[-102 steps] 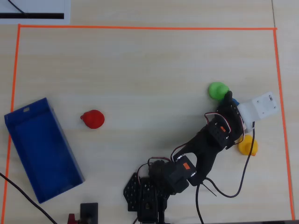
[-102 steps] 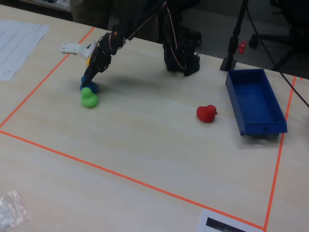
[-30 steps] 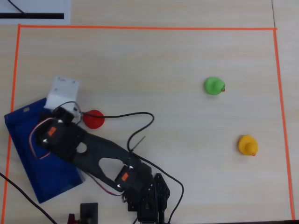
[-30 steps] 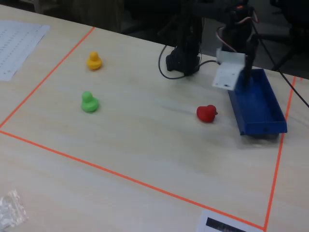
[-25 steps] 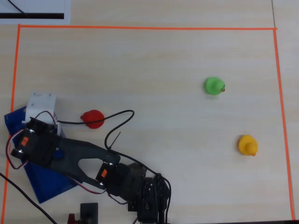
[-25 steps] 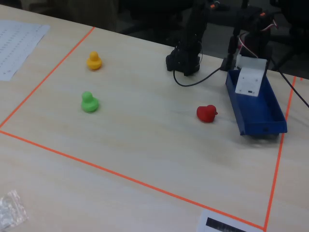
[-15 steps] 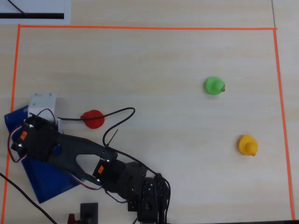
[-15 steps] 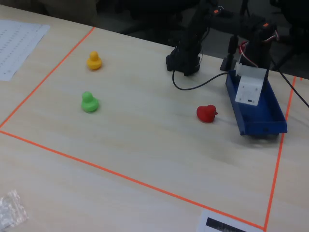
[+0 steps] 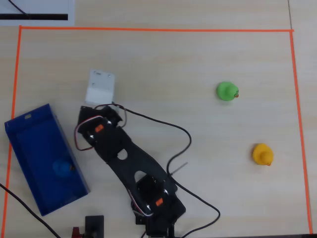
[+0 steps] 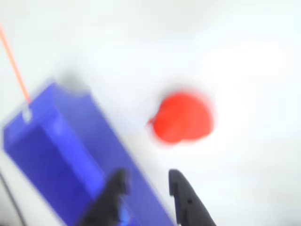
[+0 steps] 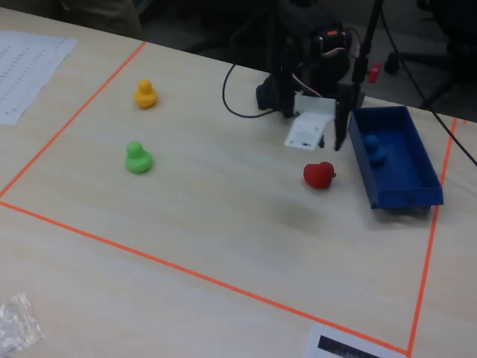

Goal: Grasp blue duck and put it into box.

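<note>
Though the blue duck (image 9: pixel 62 167) already sits inside the box (image 9: pixel 29 148), the placing isn't done; the red duck is still outside it. Left to right in the overhead view: box, then gripper (image 10: pixel 146 184), jaws parted and empty, then green duck (image 9: pixel 227 91) and yellow duck (image 9: pixel 262 153). Pale wood table (image 9: pixel 163 64), orange tape border (image 9: pixel 148 29).
</note>
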`<action>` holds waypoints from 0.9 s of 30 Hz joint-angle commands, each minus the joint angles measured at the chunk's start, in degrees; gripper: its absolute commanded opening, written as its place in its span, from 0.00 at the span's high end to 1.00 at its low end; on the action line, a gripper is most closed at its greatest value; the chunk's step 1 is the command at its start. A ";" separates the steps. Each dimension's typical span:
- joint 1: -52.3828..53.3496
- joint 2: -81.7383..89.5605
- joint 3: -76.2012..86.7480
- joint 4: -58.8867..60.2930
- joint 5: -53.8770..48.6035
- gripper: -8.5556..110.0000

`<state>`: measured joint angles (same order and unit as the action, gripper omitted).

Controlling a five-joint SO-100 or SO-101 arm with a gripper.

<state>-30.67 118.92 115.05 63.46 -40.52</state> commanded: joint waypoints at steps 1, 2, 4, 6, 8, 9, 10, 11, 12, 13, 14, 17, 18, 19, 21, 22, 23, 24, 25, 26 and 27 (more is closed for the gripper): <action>10.72 22.85 22.24 -10.63 -6.24 0.93; 12.48 27.60 27.07 -12.30 -7.73 0.93; 15.64 37.71 35.95 -14.41 -10.28 0.93; 18.46 47.55 43.42 -14.94 -13.54 0.93; 21.36 56.60 49.83 -14.77 -16.17 0.93; 22.59 59.85 52.38 -14.50 -17.14 0.93; 23.64 62.40 54.67 -14.24 -18.19 0.93; 24.52 64.60 56.95 -14.06 -19.51 0.93; 25.31 66.53 58.97 -13.54 -20.74 0.93; 26.10 68.03 60.73 -12.30 -22.50 0.93; 26.81 69.35 62.14 -10.55 -23.55 0.93; 28.04 70.75 63.11 -3.43 -24.35 0.93; 28.12 70.75 63.11 -1.58 -24.35 0.93; 28.12 70.75 63.11 0.44 -24.35 0.93; 27.86 70.75 63.19 4.31 -24.35 0.93; 27.86 70.75 63.19 6.24 -24.35 0.93; 27.77 70.75 63.19 8.09 -25.05 0.93; 27.69 70.75 63.19 9.76 -26.54 0.93; 28.04 70.75 63.19 10.99 -27.86 0.93; 28.65 70.75 63.19 11.34 -28.21 0.93; 29.36 70.84 63.19 11.43 -28.04 0.93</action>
<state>-2.81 189.84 178.51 72.69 -67.68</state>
